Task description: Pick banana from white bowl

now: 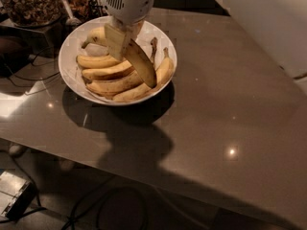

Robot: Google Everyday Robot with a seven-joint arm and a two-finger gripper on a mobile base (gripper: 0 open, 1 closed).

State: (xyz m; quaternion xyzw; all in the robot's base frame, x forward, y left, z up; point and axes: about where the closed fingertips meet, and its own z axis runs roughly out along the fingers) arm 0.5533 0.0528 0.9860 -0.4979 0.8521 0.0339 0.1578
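Note:
The white bowl (66,70) stands at the table's far left. Several yellow bananas (108,73) lie in it. My gripper (122,40) hangs over the middle of the bowl, shut on the middle of the banana (142,63). This banana is long, curved and brown-flecked. It slants down to the right, above the bananas left in the bowl. Its lower tip is over the bowl's right side.
The white arm (268,28) fills the upper right. A dark container of brown bits (29,4) and a spoon (70,14) stand behind the bowl. Cables (19,75) run at the left. A small box (14,195) lies on the floor past the table's front edge.

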